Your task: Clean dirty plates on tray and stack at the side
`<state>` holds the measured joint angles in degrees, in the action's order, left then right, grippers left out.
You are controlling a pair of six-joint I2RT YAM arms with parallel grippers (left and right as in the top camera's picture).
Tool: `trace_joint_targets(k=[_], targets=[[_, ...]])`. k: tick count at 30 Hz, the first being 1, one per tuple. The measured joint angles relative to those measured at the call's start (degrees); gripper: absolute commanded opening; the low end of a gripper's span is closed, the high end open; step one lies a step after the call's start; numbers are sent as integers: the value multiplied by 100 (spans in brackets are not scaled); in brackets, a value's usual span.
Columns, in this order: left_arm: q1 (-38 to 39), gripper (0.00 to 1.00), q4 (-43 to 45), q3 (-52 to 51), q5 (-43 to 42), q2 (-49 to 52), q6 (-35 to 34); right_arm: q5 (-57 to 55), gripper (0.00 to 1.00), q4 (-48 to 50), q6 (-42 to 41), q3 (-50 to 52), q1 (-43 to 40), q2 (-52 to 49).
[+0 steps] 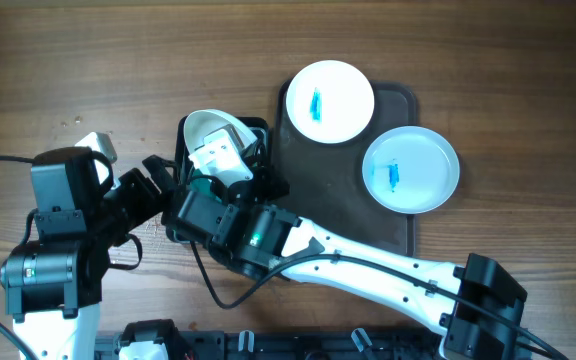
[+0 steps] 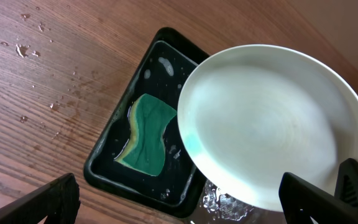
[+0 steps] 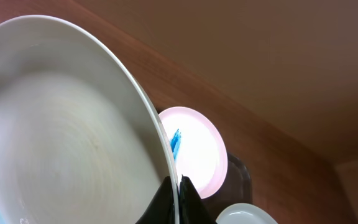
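Plate (image 2: 272, 124) pinched at rim by right fingers (image 3: 191, 204), tilted over black tray (image 2: 104, 165)

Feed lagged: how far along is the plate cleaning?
Done: no stack in view yet. In hand: the right pincer grips one plate by its rim, tilted over the sponge tray, its face looking nearly plain white. Left: two plates with blue smears wait on the brown tray.
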<state>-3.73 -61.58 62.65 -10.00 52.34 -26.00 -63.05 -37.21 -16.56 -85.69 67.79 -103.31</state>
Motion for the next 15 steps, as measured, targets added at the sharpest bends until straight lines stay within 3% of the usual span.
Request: trace_joint_targets(k=[15], targets=[[0,100,4,0,2,0,0,247,4,11,-2,0,-44,2]])
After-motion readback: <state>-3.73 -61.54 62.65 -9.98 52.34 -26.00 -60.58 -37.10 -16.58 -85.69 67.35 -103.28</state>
